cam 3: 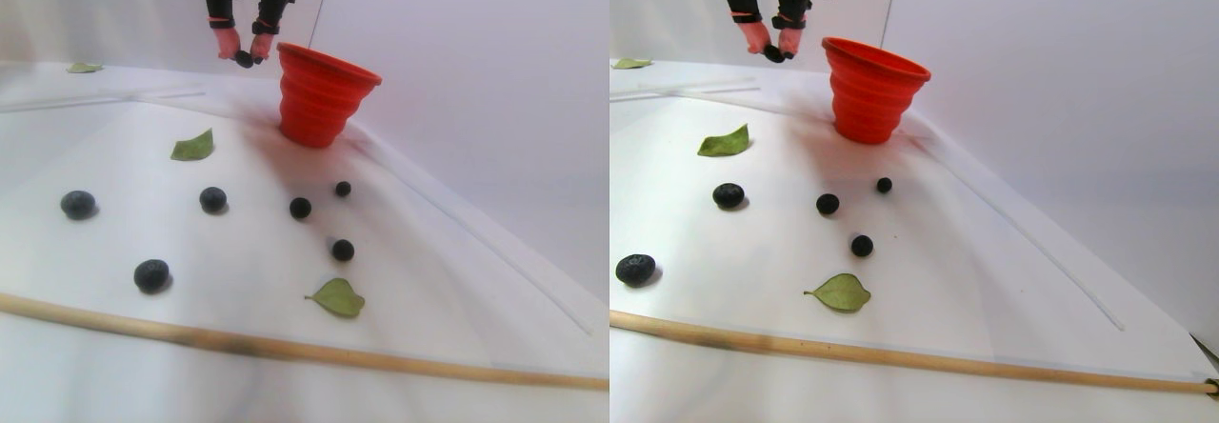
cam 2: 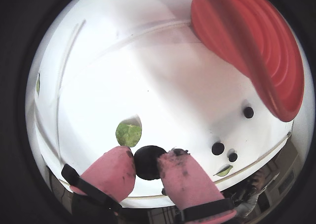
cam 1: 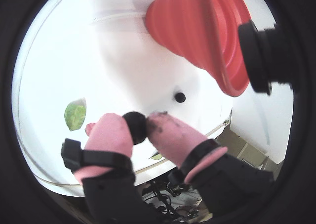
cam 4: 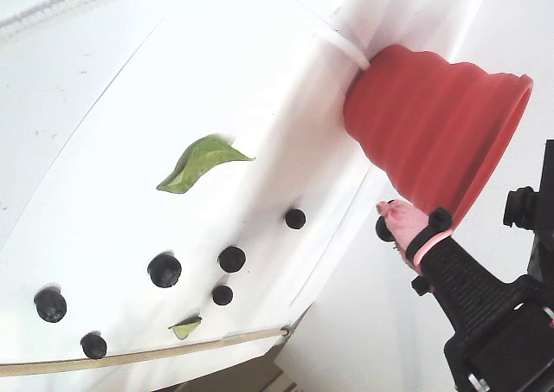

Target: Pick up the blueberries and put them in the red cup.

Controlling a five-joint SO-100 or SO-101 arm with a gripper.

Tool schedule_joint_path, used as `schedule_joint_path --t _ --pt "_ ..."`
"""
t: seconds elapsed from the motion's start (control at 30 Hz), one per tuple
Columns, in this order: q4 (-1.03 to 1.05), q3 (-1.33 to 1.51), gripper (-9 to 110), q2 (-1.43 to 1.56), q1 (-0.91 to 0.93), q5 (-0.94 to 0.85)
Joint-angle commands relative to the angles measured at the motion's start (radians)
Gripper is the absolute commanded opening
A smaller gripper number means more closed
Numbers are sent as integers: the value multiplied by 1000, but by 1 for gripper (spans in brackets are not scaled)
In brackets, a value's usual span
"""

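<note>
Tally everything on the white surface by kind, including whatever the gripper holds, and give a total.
Blueberries: 7; 6 loose, 1 in the gripper
Leaves: 3
Cup: 1
Stick: 1
Total: 12

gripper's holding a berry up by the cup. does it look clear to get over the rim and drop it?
Probably yes. The gripper holds a berry in the air beside the red cup, about level with its rim. The cup stands upright and open, and nothing shows between them.
</note>
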Motion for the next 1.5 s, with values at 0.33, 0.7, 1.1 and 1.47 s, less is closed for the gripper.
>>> schedule_joint_path --t 0.33,0.7,1.1,1.47 --pt "44 -169 9 103 80 -20" --pt "60 -261 9 86 127 -51" --pt "25 -301 9 49 201 -104" --pt "-37 -290 10 -5 275 -138"
